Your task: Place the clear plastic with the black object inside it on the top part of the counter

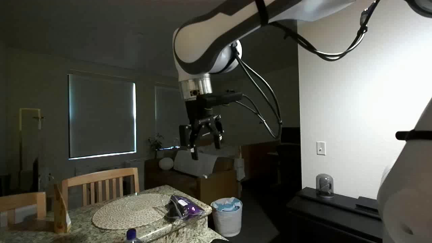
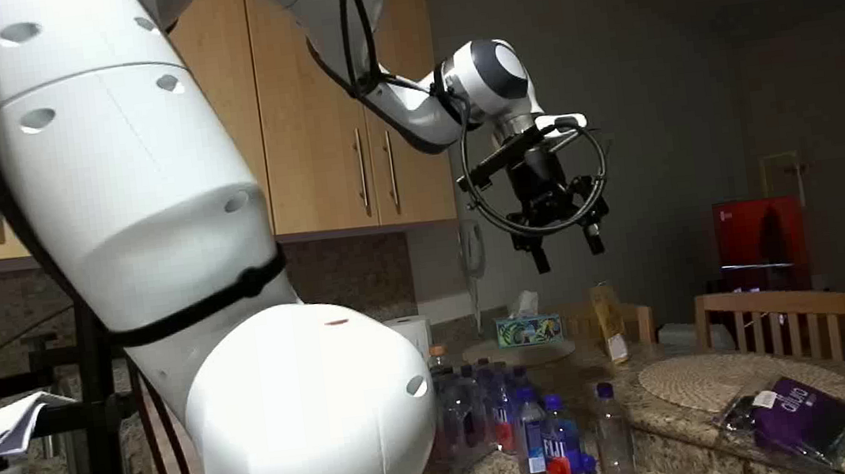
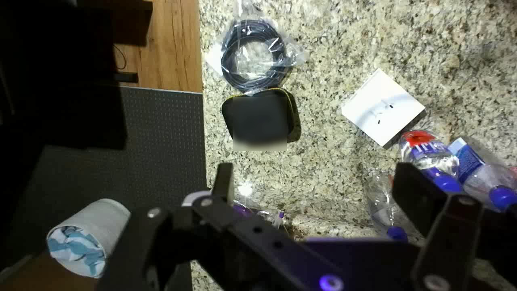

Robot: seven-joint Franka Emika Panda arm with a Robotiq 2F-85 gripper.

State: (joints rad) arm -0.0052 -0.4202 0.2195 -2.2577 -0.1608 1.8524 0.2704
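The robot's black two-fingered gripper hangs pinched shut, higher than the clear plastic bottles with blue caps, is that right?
Not shut: the black two-fingered gripper is open, fingers wide apart, as the wrist view shows. It does hang higher than the clear plastic bottles with blue caps.

The counter point(image 3: 327, 178) carries a bagged black coil point(image 3: 231, 62), black case point(image 3: 260, 119), white box point(image 3: 381, 107) and bottles point(image 3: 430, 155).

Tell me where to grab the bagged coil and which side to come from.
Likely best: pinch the bagged coil from straight above, by the ring's right side as the wrist view shows it. It lies flat, with counter showing beyond that side, while the black case crowds its lower edge. Its plastic seems to span the hole, so press gently.
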